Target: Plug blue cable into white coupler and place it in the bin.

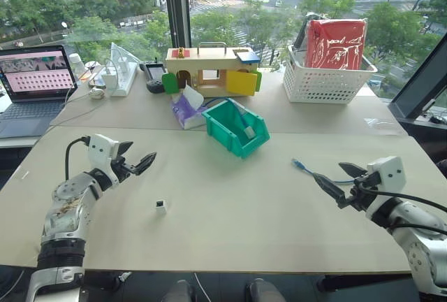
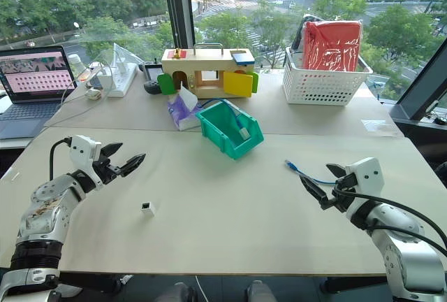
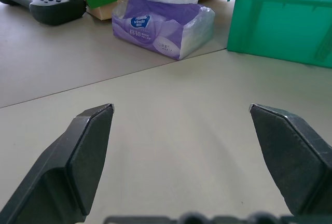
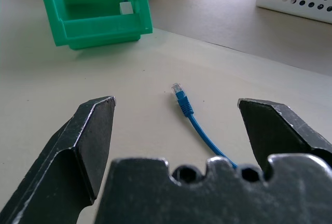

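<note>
Both claws, left claw (image 1: 137,163) and right claw (image 1: 334,182), spread wide and empty, blue cable (image 4: 193,120) between the right's fingers, untouched

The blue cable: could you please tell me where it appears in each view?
Left eye: blue cable right of centre, ahead of right gripper.
Right eye: same.
Left wrist: absent.
Right wrist: centre, between its fingers.
Shared landmark: bin.
</note>
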